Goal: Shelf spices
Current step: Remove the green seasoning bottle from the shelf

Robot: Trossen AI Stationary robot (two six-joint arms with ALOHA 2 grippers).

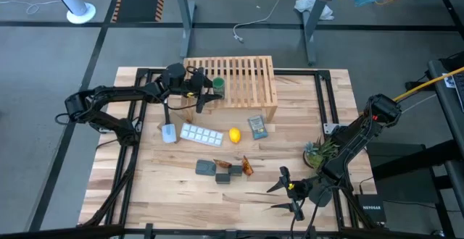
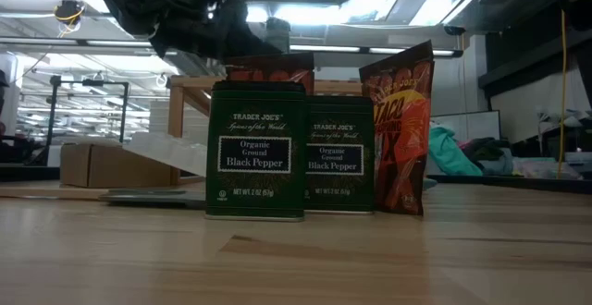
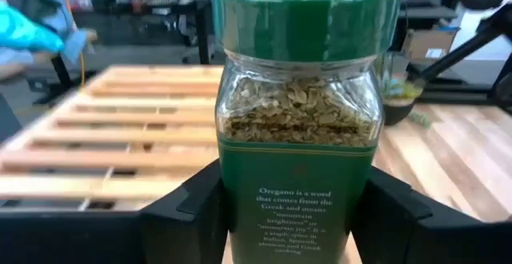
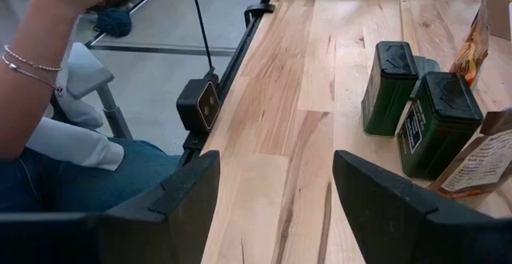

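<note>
The left hand is clamped on the green-lidded jar (oregano), upright at the shelf, over its slats. The right hand, fingers apart, waits well away from the shelf, near the pepper tins.

1 shelf, 1 green-lidded jar, 2 black pepper tins, 2 orange packets.
</note>
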